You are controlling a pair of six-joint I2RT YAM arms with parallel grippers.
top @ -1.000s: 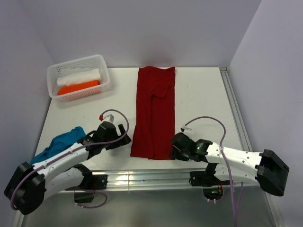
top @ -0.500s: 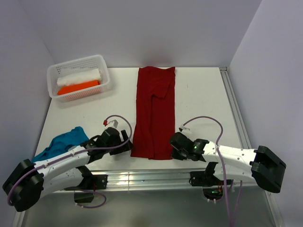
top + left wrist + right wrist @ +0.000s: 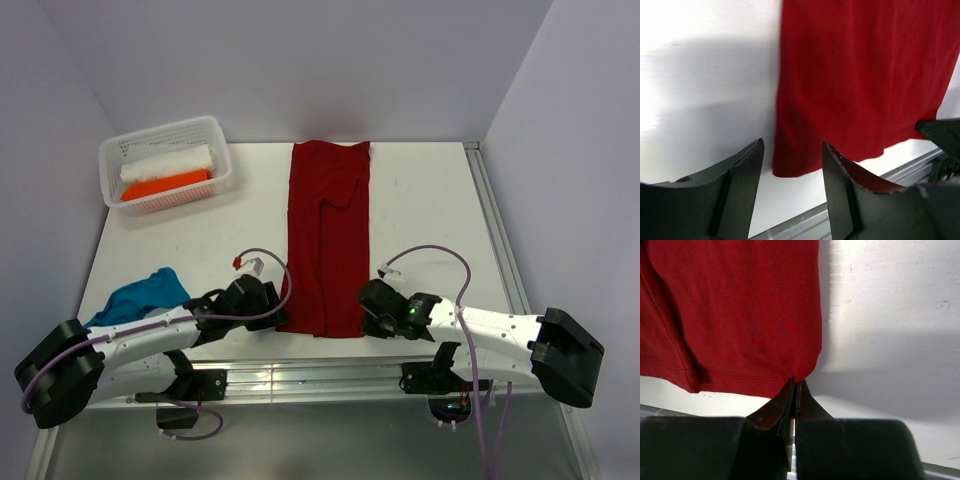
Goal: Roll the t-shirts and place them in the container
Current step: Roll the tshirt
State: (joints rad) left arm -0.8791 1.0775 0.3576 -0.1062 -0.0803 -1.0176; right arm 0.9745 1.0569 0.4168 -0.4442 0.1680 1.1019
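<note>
A: Right gripper (image 3: 796,385) first. Jaws?

B: Pressed together, with the near right corner of the dark red t-shirt (image 3: 740,305) nipped at their tips. The hem lies low on the white worktop (image 3: 890,315).

A: Left gripper (image 3: 792,146)?

B: Jaws apart, straddling the near left corner of the same hem (no pinch to be seen from the wrist view).

A: Look of the shirt?

B: Folded to a long narrow strip, flat, running from the near edge toward the far wall. A loose flap shows on the far half.

A: Count?

B: Four shirts. The red strip is one. One teal-blue t-shirt (image 3: 140,295) lies heaped by the left arm. One white roll (image 3: 170,160) and one orange roll (image 3: 165,185) lie side by side in the single perforated basket (image 3: 112,160), far left.
</note>
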